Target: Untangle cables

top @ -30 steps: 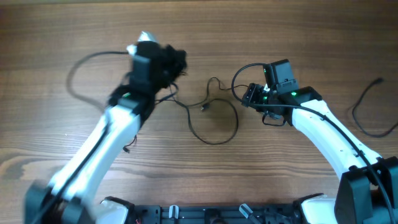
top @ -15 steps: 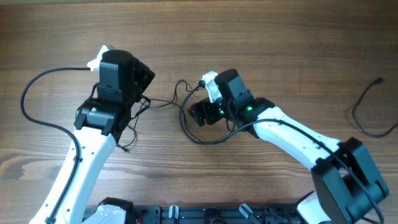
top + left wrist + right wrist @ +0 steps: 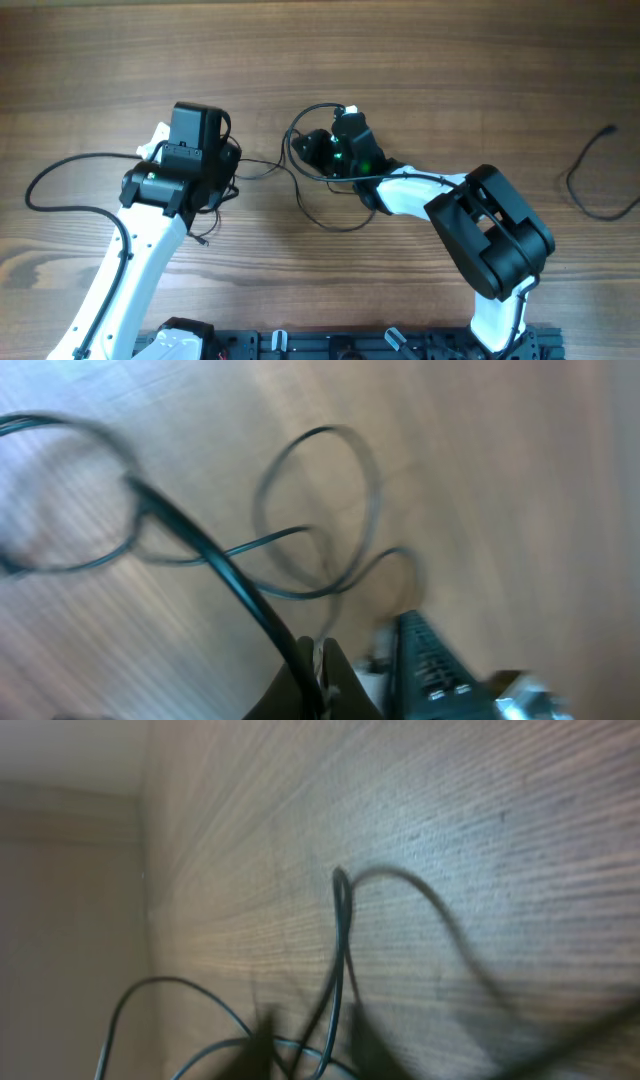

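Left claw [image 3: 318,665] clamped on cables [image 3: 215,565], at their left end. Right claw [image 3: 312,150] over the cables' middle; partly open and closing.

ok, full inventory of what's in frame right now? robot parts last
tangled cables: several, exact count unclear, thin, black, centre of the table, running between the two grippers
loose cable: one, thin, black, far right edge of the table, apart from the tangle, small plug at its upper end
table: one, brown wood grain, under everything
left gripper: one, black on a white arm, left of centre, shut on a strand of the tangled cables
right gripper: one, black on a white arm, centre, right at the tangle; partly open and closing
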Robot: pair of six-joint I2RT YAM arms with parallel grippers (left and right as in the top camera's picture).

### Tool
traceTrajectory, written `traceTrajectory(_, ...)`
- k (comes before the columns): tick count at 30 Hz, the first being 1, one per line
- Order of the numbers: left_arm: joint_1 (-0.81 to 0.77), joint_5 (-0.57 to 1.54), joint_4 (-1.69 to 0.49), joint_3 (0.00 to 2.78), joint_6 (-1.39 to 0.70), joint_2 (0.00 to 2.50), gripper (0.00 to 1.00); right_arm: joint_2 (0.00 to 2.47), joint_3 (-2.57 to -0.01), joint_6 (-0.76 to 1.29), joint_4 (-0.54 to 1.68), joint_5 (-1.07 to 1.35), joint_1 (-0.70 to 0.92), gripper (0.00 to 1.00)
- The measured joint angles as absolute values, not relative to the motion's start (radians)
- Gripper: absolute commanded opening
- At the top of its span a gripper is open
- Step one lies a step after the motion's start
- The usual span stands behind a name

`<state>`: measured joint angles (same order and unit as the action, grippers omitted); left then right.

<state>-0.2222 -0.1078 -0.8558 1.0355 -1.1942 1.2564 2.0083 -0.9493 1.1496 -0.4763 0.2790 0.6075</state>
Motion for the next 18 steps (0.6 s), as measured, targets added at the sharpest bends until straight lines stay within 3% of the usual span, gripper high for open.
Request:
traceTrajectory(4, -0.221, -0.164, -1.005, 1.035, -1.196, 1.257, 0.1, 1.992, -0.959, 1.046, -0.454, 0.284, 0.54, 0.05)
traceTrajectory(6, -0.205, -0.236, -1.01, 1.035, -1.196, 1.257, 0.04, 1.915, -0.961, 0.978, -0.387, 0.303, 0.463, 0.05)
traceTrajectory(11, 0.012, -0.336, -0.893, 1.033, -1.2, 1.261, 0.08, 1.652, -0.981, 0.8, -0.125, 0.322, 0.423, 0.05)
traceTrajectory(15, 0.102, -0.261, -0.878, 1.034, -1.184, 1.312, 0.47, 1.631, -0.984, 0.709, -0.031, 0.329, 0.44, 0.05)
traceTrajectory(16, 0.105, -0.176, -0.86, 1.034, -1.139, 1.345, 0.64, 1.631, -0.984, 0.693, -0.03, 0.33, 0.441, 0.05)
traceTrajectory(17, 0.1, -0.092, -0.838, 1.034, -1.073, 1.376, 0.74, 1.631, -0.984, 0.67, -0.029, 0.331, 0.442, 0.05)
traceTrajectory(18, 0.092, 0.021, -0.801, 1.033, -0.975, 1.404, 0.77, 1.631, -0.984, 0.65, -0.015, 0.332, 0.442, 0.05)
